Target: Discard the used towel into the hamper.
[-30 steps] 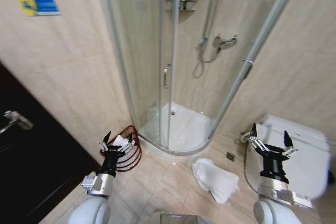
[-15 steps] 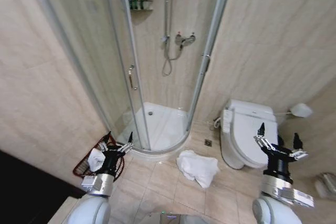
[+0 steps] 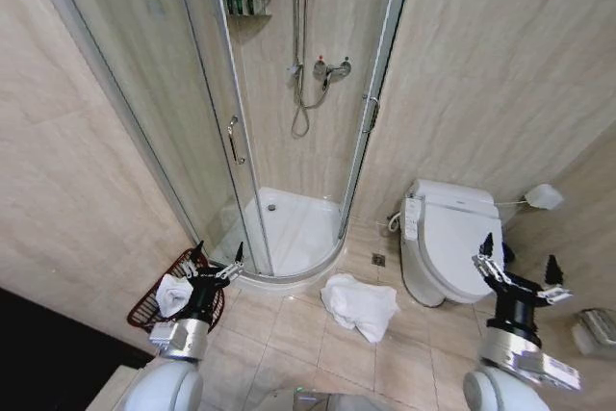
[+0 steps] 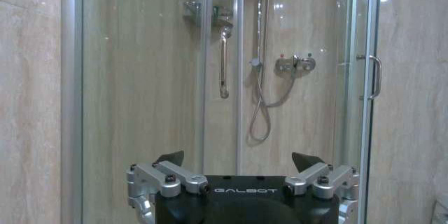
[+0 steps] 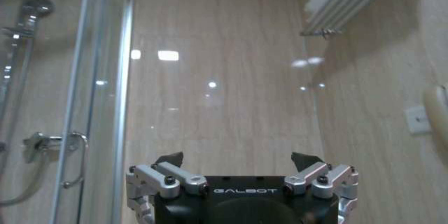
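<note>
From my head camera I look down into a small tiled bathroom. A crumpled white towel (image 3: pixel 359 305) lies on the floor tiles, between the curved glass shower stall (image 3: pixel 289 122) and the toilet (image 3: pixel 445 252). The hamper (image 3: pixel 154 300), a dark red-brown openwork basket, sits on the floor by the wall on my left, just beside the shower's base, with something white inside it. My left gripper (image 3: pixel 217 259) is raised in front of the hamper, fingers spread wide and holding nothing. My right gripper (image 3: pixel 517 269) is raised on the far side, near the toilet, also spread wide and empty; the towel lies on the floor between the two, well apart from each. From my left wrist camera, the left gripper (image 4: pixel 238 162) points at the shower glass, its two dark fingertips set far apart, with the hose and mixer tap behind the door. From my right wrist camera, the right gripper (image 5: pixel 238 160) faces a beige tiled wall, fingertips equally wide, nothing between them.
</note>
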